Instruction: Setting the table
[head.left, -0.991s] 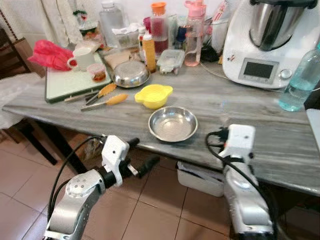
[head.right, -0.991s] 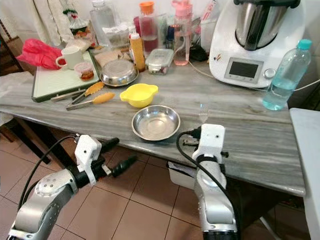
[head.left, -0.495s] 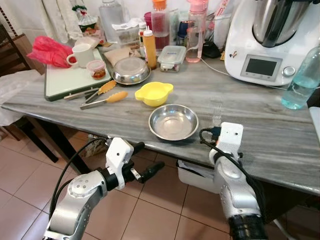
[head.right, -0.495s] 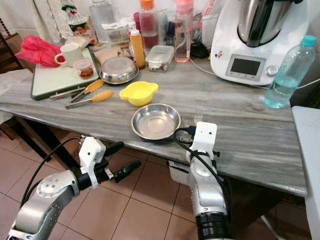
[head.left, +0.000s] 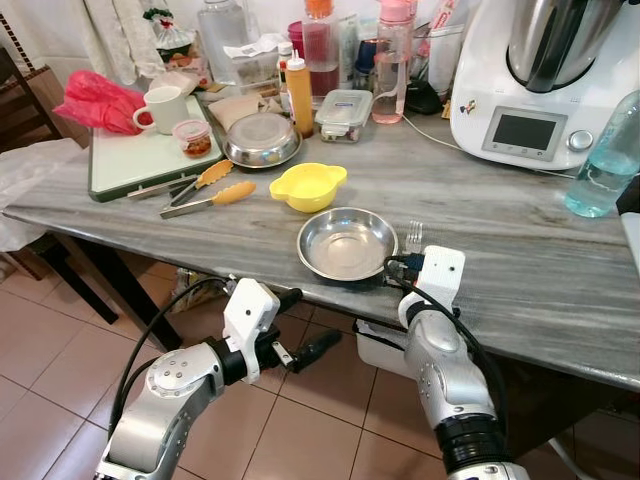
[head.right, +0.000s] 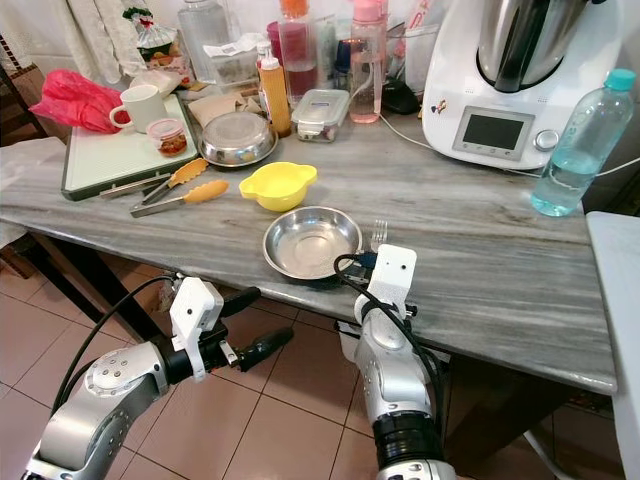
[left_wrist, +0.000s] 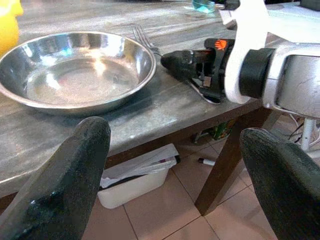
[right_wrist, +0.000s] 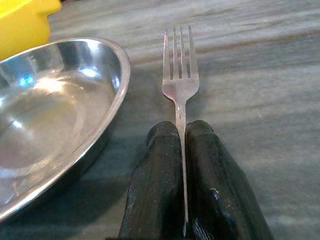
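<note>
Head views: right gripper (head.right: 368, 262) itself mostly hidden behind its white wrist block at the near table (head.left: 520, 270) edge; only the tines of the fork (head.left: 414, 234) poke out past it, just right of the steel bowl (head.left: 346, 243). Counted on table: 2 steel bowls (near one, plus another (head.left: 262, 140) farther back by the tray), 1 yellow bowl (head.left: 307, 189), 1 white mug (head.left: 163, 108), 1 pr tongs (head.left: 210, 199), 1 water bottle (head.left: 600, 160) cut by right frame edge, 1 kitchen machine (head.left: 545, 80) w/ top cut off. Bottles at back crowded, tops cropped. Left gripper (head.left: 305, 325) hangs in front of table edge over the tile floor, fingers apart, holding nothing. Left wrist view: both fingers blurred in foreground, wide apart; bowl and right gripper seen beyond, fork tines lying beside bowl rim, handle partly hidden behind gripper. Right wrist view: two black fingers (right_wrist: 160, 185) pressed together on the fork's handle, handle end hidden between them; tines point away, flat on the table, just beside bowl rim, not touching it as far as can be seen. Yellow bowl cut off at corner.
</note>
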